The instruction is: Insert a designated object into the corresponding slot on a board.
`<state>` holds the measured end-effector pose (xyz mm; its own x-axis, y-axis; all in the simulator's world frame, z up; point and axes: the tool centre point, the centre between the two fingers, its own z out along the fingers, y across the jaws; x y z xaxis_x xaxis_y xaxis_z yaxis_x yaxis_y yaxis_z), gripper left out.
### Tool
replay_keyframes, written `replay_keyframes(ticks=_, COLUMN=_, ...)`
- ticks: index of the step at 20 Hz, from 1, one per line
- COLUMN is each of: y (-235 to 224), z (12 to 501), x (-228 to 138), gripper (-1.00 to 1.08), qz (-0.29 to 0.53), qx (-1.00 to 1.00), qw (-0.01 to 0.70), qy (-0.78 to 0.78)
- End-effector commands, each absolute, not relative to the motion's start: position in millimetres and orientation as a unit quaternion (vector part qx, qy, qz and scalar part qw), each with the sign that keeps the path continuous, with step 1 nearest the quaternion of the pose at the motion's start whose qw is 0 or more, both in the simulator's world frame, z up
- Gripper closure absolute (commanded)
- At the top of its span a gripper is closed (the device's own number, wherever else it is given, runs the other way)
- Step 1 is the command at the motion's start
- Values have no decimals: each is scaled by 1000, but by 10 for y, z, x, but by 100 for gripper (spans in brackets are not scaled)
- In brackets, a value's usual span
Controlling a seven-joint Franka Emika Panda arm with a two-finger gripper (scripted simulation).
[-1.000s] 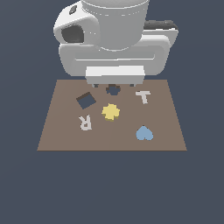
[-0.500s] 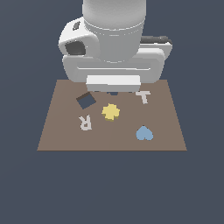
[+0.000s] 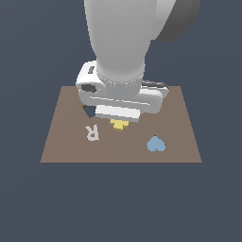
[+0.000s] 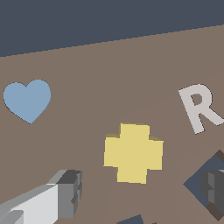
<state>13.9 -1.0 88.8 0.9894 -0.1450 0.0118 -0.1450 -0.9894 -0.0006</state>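
Note:
The yellow flower-like piece point(image 4: 133, 152) lies flat on the brown board point(image 4: 109, 74). In the wrist view my gripper point(image 4: 141, 189) is open, one grey finger point(image 4: 65, 194) to one side of the piece and the other finger point(image 4: 214, 186) over the dark square hole point(image 4: 194, 183). Nothing is between the fingers. Only a dark sliver of the slot point(image 4: 133, 219) shows at the picture's edge. In the exterior view the wrist housing point(image 3: 120, 94) hangs low over the board point(image 3: 175, 142), covering part of the yellow piece point(image 3: 118, 125) and all of the slot.
A light-blue heart point(image 3: 155, 144) lies on the board toward the exterior view's right, and a pale letter R point(image 3: 92, 132) toward its left. A corner of the dark square hole point(image 3: 88, 111) shows beside the wrist housing. Dark floor surrounds the board.
The arm has come forward and down over the middle of the board. It now covers the slot and the T piece, and part of the yellow piece.

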Motion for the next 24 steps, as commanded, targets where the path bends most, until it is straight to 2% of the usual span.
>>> replay_keyframes(ticks=1, y=-22, z=729, x=151, gripper=-92, qz=4, qx=996, qw=1, qy=-87)
replay_keyframes(ticks=22, y=-35, z=298, x=170, gripper=-92, qz=0, qx=994, qw=0, qy=-107)
replay_keyframes(ticks=23, y=-35, z=298, x=170, gripper=108, qz=0, qx=994, qw=0, qy=-107)
replay_keyframes(ticks=24, y=-35, z=298, x=170, gripper=108, qz=0, qx=994, qw=0, qy=-107)
